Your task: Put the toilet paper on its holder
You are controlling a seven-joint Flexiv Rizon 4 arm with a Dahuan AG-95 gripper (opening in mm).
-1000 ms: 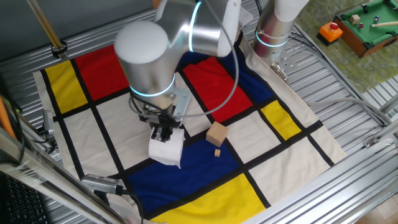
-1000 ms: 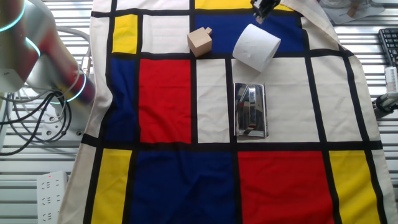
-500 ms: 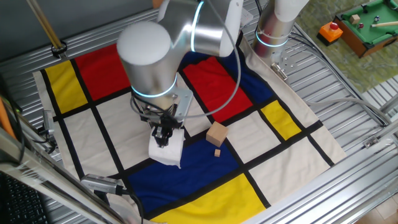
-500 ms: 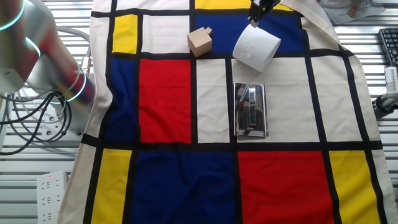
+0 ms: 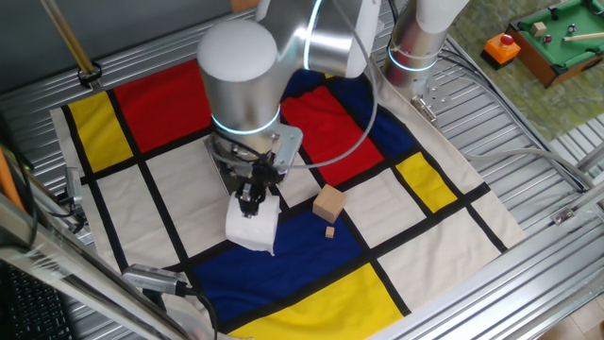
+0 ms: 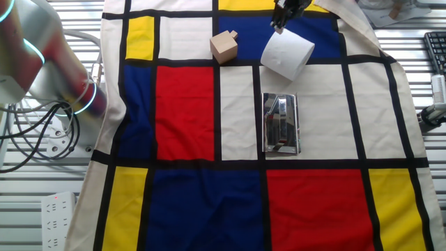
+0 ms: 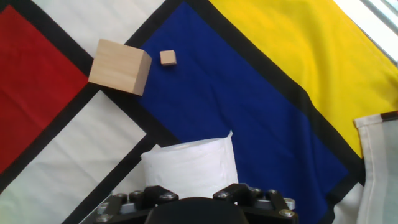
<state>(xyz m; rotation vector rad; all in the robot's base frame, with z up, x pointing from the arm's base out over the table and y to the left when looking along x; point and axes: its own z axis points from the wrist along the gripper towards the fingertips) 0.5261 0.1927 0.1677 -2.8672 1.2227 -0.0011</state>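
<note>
The white, soft cylindrical toilet paper roll point(image 5: 252, 227) point(image 6: 287, 53) point(image 7: 190, 169) lies on its side on the cloth, on a blue panel beside a black stripe, with a loose corner of its sheet sticking up in the hand view. The black two-finger gripper point(image 5: 252, 196) point(image 6: 285, 12) hangs just above the roll's upper edge; in the hand view only the body of the gripper shows at the bottom edge, and in the fixed views its fingers are small and dark, so I cannot tell how far apart they stand or whether they touch the paper. The shiny silver metal holder point(image 6: 280, 123), a flat reflective rectangular plate with its rod seen end-on, sits on a white panel just beside the roll, apart from it. A tan wooden cube point(image 5: 328, 203) point(image 6: 224, 47) point(image 7: 119, 66) rests near the roll on a white panel at the black stripe, with a much smaller tan wooden block point(image 5: 330, 231) point(image 7: 168, 58) just beside it on the blue. All of these lie on a cloth printed with red, yellow, blue and white rectangles divided by black lines point(image 5: 160, 179) point(image 6: 188, 111) point(image 7: 249, 87), spread over a ribbed metal table point(image 5: 528, 179) point(image 6: 63, 14). The silver arm with glowing cyan rings point(image 5: 247, 76) rises above the roll. No writing or brand mark is readable anywhere.
</note>
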